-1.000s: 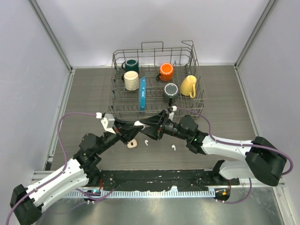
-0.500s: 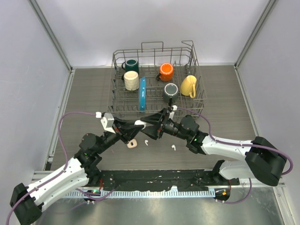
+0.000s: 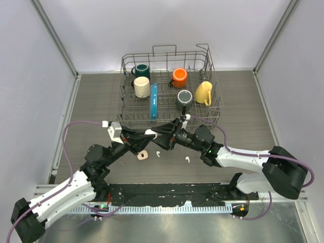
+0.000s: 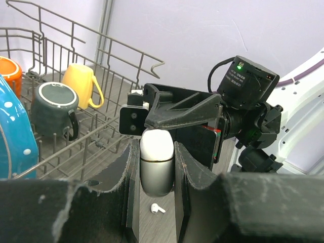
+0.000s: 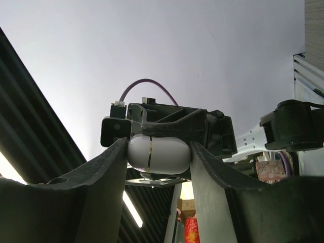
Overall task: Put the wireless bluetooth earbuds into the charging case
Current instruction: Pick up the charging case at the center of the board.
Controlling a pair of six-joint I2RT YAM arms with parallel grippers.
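Above table [image 3: 101, 101], before wire dish rack [image 3: 167, 97] holding mugs [image 3: 203, 92]: white charging case [image 4: 156, 174], clamped jointly by left gripper [image 4: 156, 152] and right gripper [image 5: 158, 149]; loose earbuds [image 3: 157, 153] lying beneath.

Dish rack [image 3: 216, 93] blocking far middle, open table [image 3: 96, 101] left and right of it

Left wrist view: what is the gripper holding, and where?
The white charging case, pinched by its two sides in the left gripper.

Charging case [image 4: 156, 162] — sides hidden by fingers [image 4: 130, 195]; blue plate [image 4: 15, 136] cut off left.
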